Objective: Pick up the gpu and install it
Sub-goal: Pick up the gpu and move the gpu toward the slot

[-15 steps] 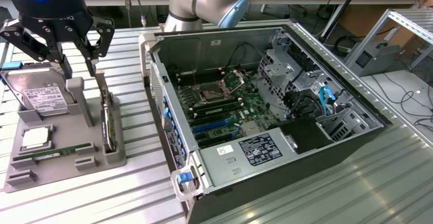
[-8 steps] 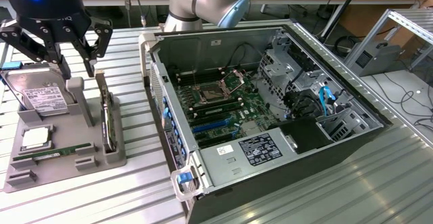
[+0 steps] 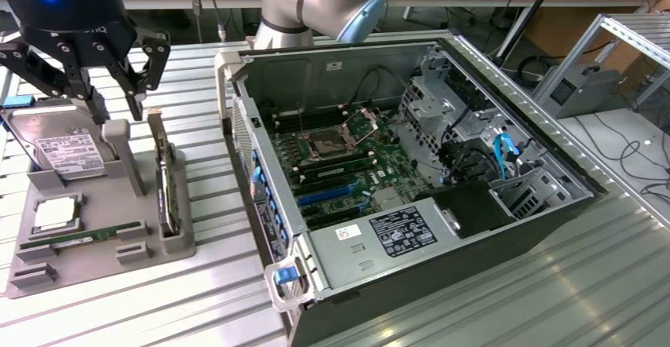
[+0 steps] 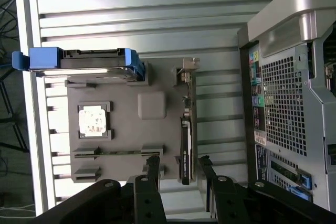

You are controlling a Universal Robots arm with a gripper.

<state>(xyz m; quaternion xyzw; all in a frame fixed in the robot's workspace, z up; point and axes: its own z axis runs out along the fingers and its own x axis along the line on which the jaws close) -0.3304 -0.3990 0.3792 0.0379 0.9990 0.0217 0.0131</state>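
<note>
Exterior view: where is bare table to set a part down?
Bare table runs as a strip between the tray and the case, widens on the tray's camera side, and opens past the case on the exterior view's right. Crowded: the tray, with the open hand over it, and the case's inside.

Standing here, I can make out a small white sticker [image 3: 349,231] on the computer case [image 3: 314,68] that looks like "15". Pale letters [image 3: 92,29] on the black body above the gripper [image 3: 118,113] end in "nQ". The black label [image 3: 403,231] beside the sticker, the hard drive [image 3: 63,147] label and the print on the gpu [image 4: 185,150] are too fine to read
</note>
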